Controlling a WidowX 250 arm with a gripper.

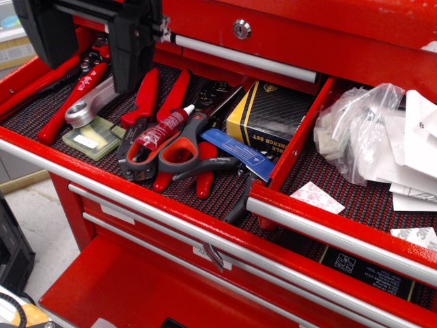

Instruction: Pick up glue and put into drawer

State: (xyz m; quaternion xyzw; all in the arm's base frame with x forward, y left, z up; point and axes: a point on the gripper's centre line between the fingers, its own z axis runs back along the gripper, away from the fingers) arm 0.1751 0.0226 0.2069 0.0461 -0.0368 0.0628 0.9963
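Far left above the drawer (pixel 41 147), my gripper (pixel 130 51), its opening indiscernible, risks snagging scissors (pixel 179 147) beneath the glue (pixel 162 129).

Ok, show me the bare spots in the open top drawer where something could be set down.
Bare mat shows at the far left, between the drawer wall and the wrench. Another strip runs along the front edge, below the blue card. The middle is crowded: glue lies on the scissors among pliers, with the black box behind.
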